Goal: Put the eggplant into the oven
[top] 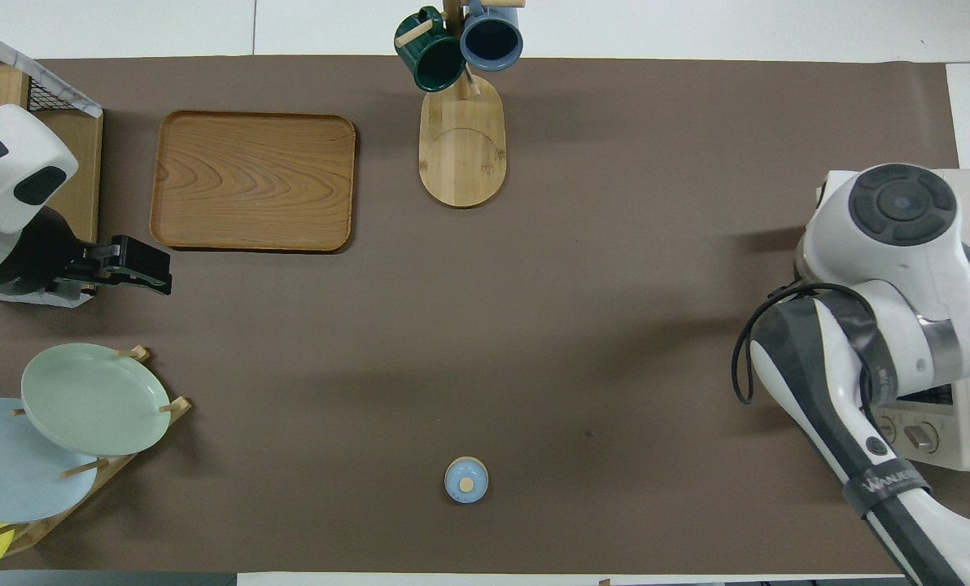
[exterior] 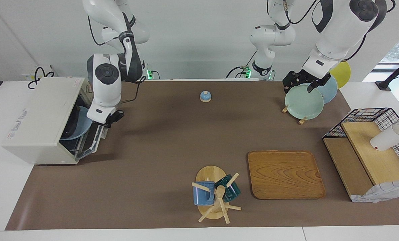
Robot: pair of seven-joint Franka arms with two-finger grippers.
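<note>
Closest to the robots, you have the left claw [exterior: 301, 83] hanging over the plate rack [exterior: 293, 112], its fingers spread and holding nothing; a pale green plate [exterior: 304, 101] stands in the rack just under it. A small blue knobbed lid [exterior: 205, 96] sits alone on the mat near the robots.

Slightly farther out, toward the right arm's end, the cream-white oven [exterior: 42, 117] stands with its door dropped open. The right claw [exterior: 112, 119] is at that opening, fingers shut. You cannot tell whether it grips anything, and from overhead the arm covers it. A blue plate [exterior: 80, 129] shows inside the oven. The eggplant cannot be made out; a dark patch beside that plate may be it, but you cannot be sure.

Farthest out lie the wooden tray [exterior: 285, 174] and the mug stand [exterior: 214, 195].
</note>
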